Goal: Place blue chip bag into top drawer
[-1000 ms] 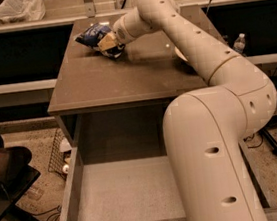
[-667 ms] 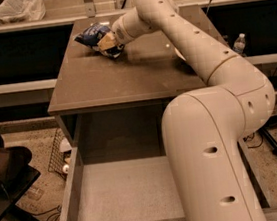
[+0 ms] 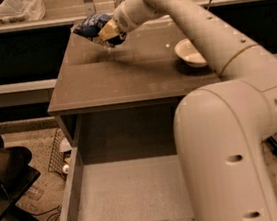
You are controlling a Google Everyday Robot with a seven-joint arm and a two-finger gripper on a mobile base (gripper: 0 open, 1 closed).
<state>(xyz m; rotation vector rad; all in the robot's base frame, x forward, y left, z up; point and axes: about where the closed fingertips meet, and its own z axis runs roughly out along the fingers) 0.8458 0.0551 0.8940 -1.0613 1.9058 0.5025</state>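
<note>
Item, blue chip bag [image 3: 89,26]: you are holding it in the gripper [image 3: 109,34], whose fingers are clamping its right end. The bag is hanging beyond the far end of the top drawer [image 3: 128,194], above it and toward its left side, apparently clear of the cabinet top [image 3: 124,79] that is overhanging the drawer's back. Long axis: it is running roughly left to right, the bag trailing left of the claw. Item, drawer: it is standing pulled out, its floor bare, lying toward you and below the bag, but the carry is heading up so far. Item, arm [image 3: 205,39]: it is rising past the drawer's right side, bending high, its forearm slanting left. Item, white bowl [image 3: 191,53]: it is sitting beyond the drawer's far right, well apart from the bag.
</note>
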